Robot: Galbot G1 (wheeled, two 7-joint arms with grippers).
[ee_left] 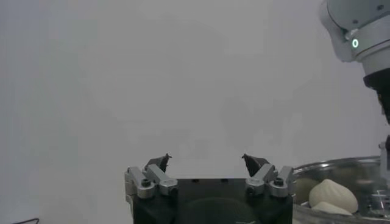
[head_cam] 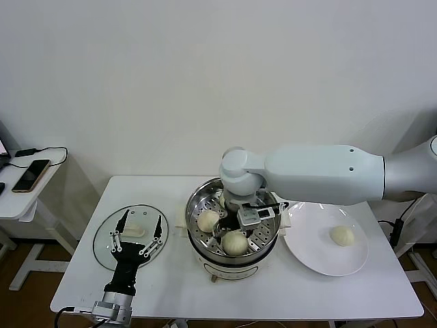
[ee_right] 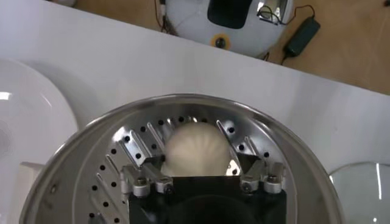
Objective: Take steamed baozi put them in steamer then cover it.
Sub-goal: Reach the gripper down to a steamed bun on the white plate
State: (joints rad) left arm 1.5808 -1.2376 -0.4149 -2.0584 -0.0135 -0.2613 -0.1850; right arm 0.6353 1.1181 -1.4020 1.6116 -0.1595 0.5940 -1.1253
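The steel steamer (head_cam: 198,205) stands mid-table with its perforated tray (ee_right: 103,164) showing. My right gripper (ee_right: 192,143) is down inside it, fingers spread open on either side of a cream baozi (ee_right: 196,149) that rests on the tray. In the head view this baozi (head_cam: 235,243) lies at the front of the steamer, a second one (head_cam: 207,220) sits to its left, and part of a third peeks out behind the wrist. Another baozi (head_cam: 342,236) lies on the white plate (head_cam: 307,249). My left gripper (head_cam: 140,232) hovers open and empty over the glass lid (head_cam: 102,239).
The lid lies flat on the table left of the steamer, the plate to its right. A small side table (head_cam: 20,201) with a phone (head_cam: 31,174) stands at the far left. My right arm (head_cam: 321,174) reaches across above the plate.
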